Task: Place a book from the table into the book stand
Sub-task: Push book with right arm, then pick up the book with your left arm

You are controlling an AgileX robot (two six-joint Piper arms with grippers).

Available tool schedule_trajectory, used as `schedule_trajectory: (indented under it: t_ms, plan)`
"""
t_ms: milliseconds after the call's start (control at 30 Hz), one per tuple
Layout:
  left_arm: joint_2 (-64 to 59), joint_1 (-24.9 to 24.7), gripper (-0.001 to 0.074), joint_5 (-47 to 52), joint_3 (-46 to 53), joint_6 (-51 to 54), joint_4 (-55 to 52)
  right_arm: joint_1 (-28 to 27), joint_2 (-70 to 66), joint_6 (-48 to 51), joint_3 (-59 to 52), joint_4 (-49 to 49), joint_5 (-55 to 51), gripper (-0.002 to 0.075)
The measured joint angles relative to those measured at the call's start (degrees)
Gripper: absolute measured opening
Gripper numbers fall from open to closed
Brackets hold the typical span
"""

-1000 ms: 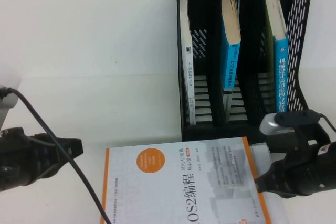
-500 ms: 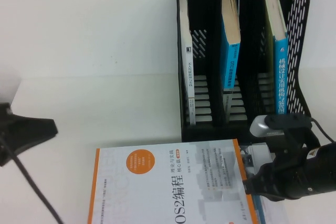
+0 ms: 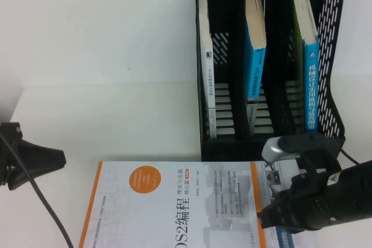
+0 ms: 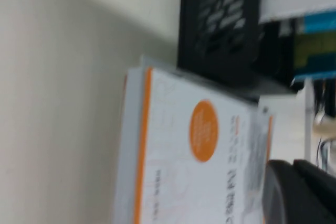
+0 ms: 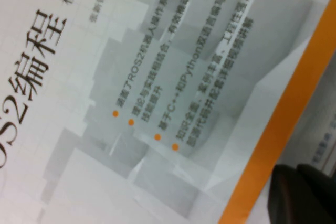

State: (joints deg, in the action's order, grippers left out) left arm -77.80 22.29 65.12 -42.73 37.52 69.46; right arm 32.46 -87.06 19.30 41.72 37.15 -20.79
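A white book with orange edges and an orange circle lies flat at the table's front; it also shows in the left wrist view and the right wrist view. The black book stand stands behind it with three compartments, each holding one upright book. My right gripper is shut, its tip against the book's right orange edge. My left gripper is shut and empty, left of the book and apart from it.
A second book or sheet with blue print lies partly under the white book's right side. The stand holds a white book and two blue books. A black cable trails from the left arm.
The white book has slid to the left, with my right gripper following at its right edge. My left gripper has drawn back to the left, away from the book.
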Motion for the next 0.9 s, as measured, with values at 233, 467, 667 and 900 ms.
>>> schedule_trajectory:
  t_ms: [233, 467, 667, 900]
  plan:
    - [-7.36, 0.0, 0.0167, 2.3, -7.6, -1.04, -5.03, 0.1, 0.0, 0.22, 0.0, -0.34, 0.0, 0.0005]
    - [-15.18, 0.0, 0.0498, 2.54, -12.63, -3.04, -11.77, 0.22, 0.0, 0.22, 0.0, -1.1, 0.0, 0.0005]
    - [-21.4, -0.25, 0.0523, 2.54, -12.63, -3.37, -13.53, 0.22, 0.0, 0.22, 0.03, -1.63, 0.24, 0.0005]
    - [-22.29, -4.16, 0.0524, 2.32, -8.89, -2.85, -9.96, 0.35, 0.0, -0.68, 0.03, -1.63, 0.55, 0.0005]
